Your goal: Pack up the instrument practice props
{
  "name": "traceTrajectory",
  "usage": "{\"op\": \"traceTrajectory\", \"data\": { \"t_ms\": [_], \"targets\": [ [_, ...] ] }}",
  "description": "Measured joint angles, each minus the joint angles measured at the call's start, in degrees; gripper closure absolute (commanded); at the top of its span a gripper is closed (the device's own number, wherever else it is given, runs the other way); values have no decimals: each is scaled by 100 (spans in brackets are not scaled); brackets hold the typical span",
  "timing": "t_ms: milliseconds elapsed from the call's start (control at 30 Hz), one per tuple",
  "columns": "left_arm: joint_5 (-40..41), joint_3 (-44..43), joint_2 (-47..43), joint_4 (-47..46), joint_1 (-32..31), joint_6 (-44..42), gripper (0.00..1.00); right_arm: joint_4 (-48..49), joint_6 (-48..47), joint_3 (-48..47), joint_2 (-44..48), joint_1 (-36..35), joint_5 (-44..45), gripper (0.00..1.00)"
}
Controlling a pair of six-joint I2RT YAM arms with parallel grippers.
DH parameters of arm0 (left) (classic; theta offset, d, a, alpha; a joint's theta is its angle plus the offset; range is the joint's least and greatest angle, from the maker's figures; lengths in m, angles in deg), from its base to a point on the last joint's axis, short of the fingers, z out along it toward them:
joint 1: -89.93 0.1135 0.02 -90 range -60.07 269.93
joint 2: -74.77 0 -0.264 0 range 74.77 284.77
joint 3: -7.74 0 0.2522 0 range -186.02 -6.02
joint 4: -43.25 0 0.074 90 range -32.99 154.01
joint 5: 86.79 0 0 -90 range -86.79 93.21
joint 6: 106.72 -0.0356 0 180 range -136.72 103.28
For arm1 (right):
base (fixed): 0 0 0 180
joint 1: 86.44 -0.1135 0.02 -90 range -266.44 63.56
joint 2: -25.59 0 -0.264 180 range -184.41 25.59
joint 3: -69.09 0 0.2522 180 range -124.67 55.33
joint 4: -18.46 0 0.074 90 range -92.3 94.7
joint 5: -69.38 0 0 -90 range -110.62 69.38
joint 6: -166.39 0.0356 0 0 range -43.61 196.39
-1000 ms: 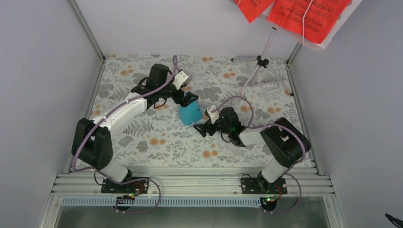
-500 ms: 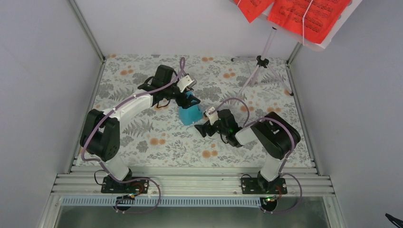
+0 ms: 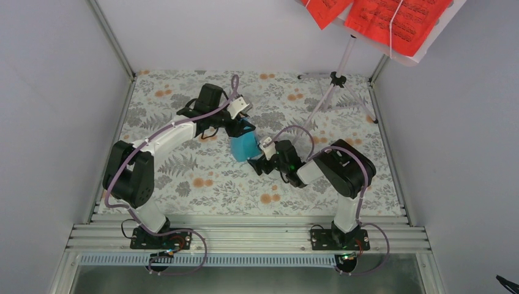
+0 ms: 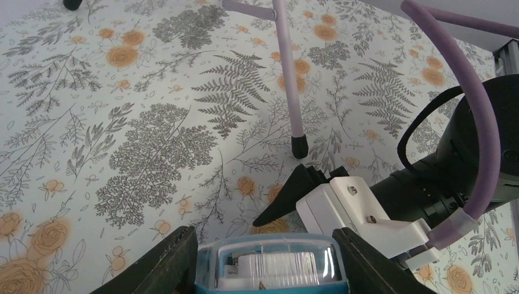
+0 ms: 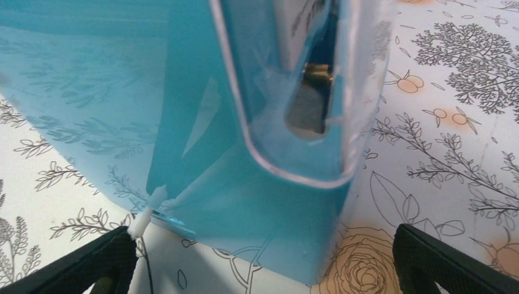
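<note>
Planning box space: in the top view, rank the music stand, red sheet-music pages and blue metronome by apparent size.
1. music stand, feet to desk.
2. red sheet-music pages, cropped by the frame edge and nearer the camera, so this rank is unsure.
3. blue metronome, clearly smallest.

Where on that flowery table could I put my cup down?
Bare table lies along the near rail and in the far left corner. The middle is crowded: the left gripper clasps the metronome, the right gripper open beside it. The stand's legs fill the far right corner.
</note>
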Motion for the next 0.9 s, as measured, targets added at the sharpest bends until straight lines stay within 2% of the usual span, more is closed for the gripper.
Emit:
{"op": "traceTrajectory", "data": {
  "t_ms": [167,467,667,800,900],
  "targets": [
    [0,0,0,-20,0,-63,51,7,-50,-35,-9,-35,136,8],
    [-2,-2,2,-28,4,-125,55,83,-87,-33,-13,-138,304,38],
    [76,-7,33,-101,35,-96,57,153,-42,-17,-13,-146,518,51],
    [81,-9,37,-118,35,-92,57,201,-37,11,-13,-179,597,53],
    [83,-9,37,-118,35,-92,57,234,-35,31,-13,-181,625,47]
  ]
}}
